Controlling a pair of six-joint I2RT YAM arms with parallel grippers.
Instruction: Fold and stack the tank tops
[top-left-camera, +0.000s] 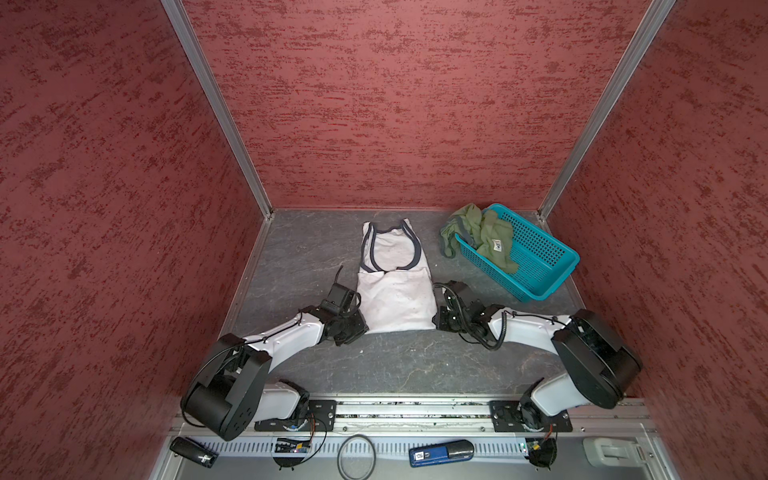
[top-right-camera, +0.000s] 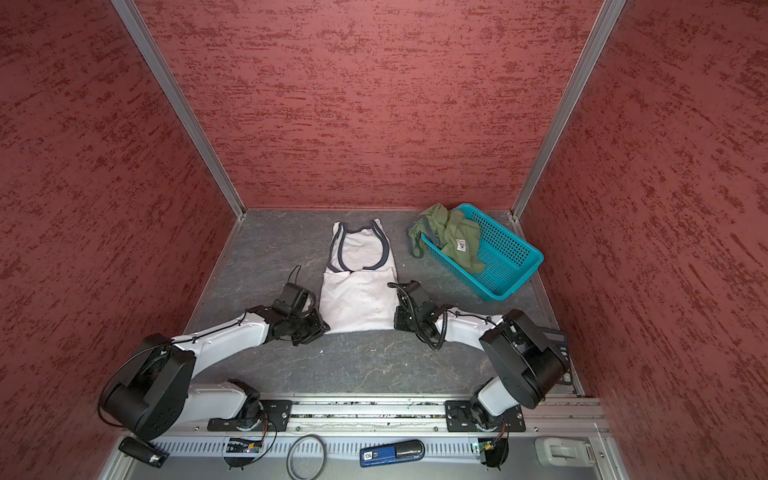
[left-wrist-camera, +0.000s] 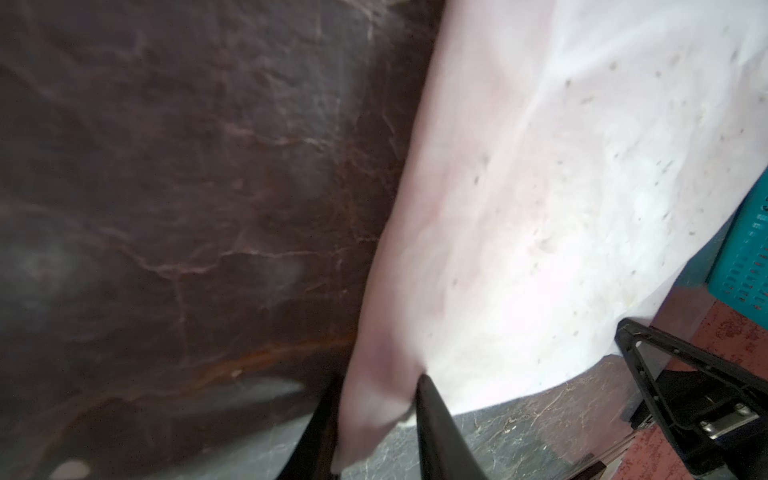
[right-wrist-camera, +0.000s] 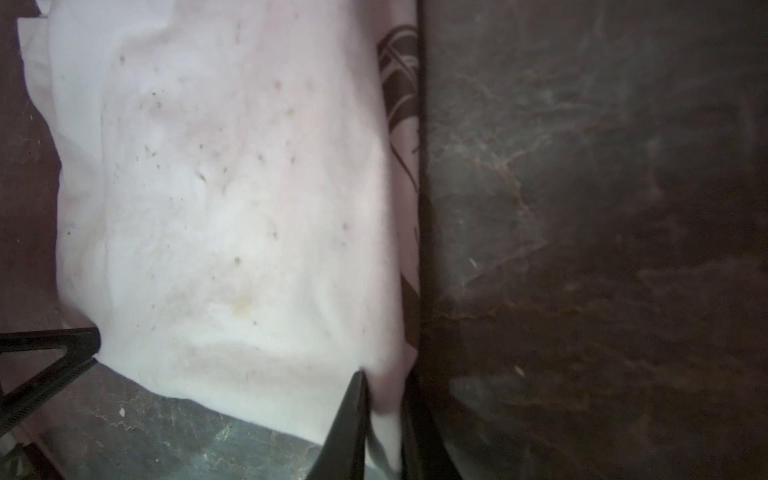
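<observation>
The white tank top (top-left-camera: 395, 299) (top-right-camera: 357, 299) lies flat mid-table, straps toward the back, with a crosswise fold line below the armholes. My left gripper (top-left-camera: 362, 328) (left-wrist-camera: 380, 380) is closing on its near-left corner, the cloth (left-wrist-camera: 540, 208) between both fingers. My right gripper (top-left-camera: 435, 320) (right-wrist-camera: 385, 376) is shut on the near-right corner of the cloth (right-wrist-camera: 228, 208). A dark print shows along the folded edge in the right wrist view. The olive green tank top (top-left-camera: 486, 232) (top-right-camera: 453, 235) is crumpled, hanging over the basket's left end.
The teal mesh basket (top-left-camera: 540, 253) (top-right-camera: 505, 249) stands at the back right, close to the right wall. Red walls enclose the table on three sides. On the front ledge lie a blue device (top-left-camera: 440, 453), a black ring (top-left-camera: 356, 457) and a black cylinder (top-left-camera: 193, 451).
</observation>
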